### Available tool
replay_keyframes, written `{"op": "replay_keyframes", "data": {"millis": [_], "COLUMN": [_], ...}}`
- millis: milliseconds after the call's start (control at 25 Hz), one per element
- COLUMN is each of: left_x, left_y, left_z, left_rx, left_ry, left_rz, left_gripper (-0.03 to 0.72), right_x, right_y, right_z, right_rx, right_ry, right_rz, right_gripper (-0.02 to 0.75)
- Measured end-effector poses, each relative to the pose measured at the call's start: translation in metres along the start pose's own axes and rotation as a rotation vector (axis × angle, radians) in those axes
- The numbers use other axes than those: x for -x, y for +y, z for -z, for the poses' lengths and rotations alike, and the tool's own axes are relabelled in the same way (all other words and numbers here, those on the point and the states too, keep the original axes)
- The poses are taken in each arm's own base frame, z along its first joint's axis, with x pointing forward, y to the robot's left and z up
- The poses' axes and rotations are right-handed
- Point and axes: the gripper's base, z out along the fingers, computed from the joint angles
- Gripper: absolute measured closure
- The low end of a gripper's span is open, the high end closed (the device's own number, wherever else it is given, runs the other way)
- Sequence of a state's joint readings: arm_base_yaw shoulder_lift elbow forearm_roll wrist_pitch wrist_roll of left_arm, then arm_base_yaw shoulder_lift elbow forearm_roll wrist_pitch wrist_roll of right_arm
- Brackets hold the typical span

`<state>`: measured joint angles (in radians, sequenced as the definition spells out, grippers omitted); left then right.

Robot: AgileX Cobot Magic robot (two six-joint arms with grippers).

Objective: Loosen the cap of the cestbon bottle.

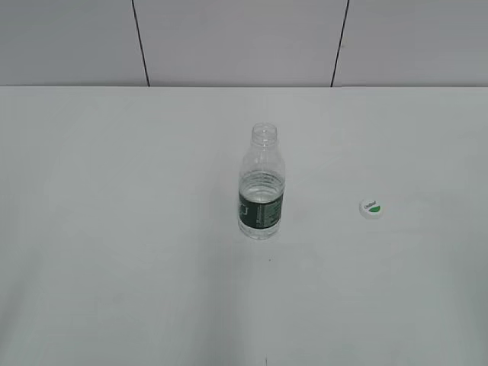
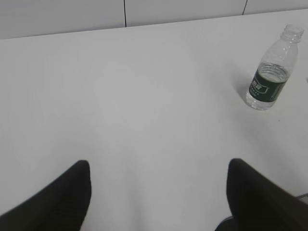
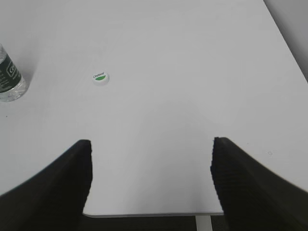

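The cestbon bottle stands upright near the middle of the white table with its neck open and no cap on it; it also shows in the left wrist view and at the left edge of the right wrist view. The white cap with the green mark lies flat on the table to the bottle's right, also in the right wrist view. My left gripper is open and empty, well short of the bottle. My right gripper is open and empty near the table's front edge. Neither gripper shows in the exterior view.
The white table runs back to a grey panelled wall. Its front edge and right edge show in the right wrist view.
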<state>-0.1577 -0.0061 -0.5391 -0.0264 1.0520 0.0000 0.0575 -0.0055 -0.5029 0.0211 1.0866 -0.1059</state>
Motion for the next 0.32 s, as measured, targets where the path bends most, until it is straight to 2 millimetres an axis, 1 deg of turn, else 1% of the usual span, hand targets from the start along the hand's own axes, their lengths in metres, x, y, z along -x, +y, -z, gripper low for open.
{"op": "replay_keyframes", "data": {"millis": [200, 320], "left_x": [0.0, 0.0], "left_y": [0.0, -0.0005], "left_z": [0.0, -0.0001], "left_rx": [0.004, 0.044], "left_ry": [0.0, -0.001], "left_rz": [0.002, 0.019], "left_gripper": [0.168, 0.168], "right_x": [0.0, 0.0], "right_y": [0.0, 0.0], "right_z": [0.0, 0.0], "right_rx": [0.0, 0.0], "right_ry": [0.0, 0.0], "right_rz": [-0.001, -0.001], "right_gripper": [0.147, 0.147]}}
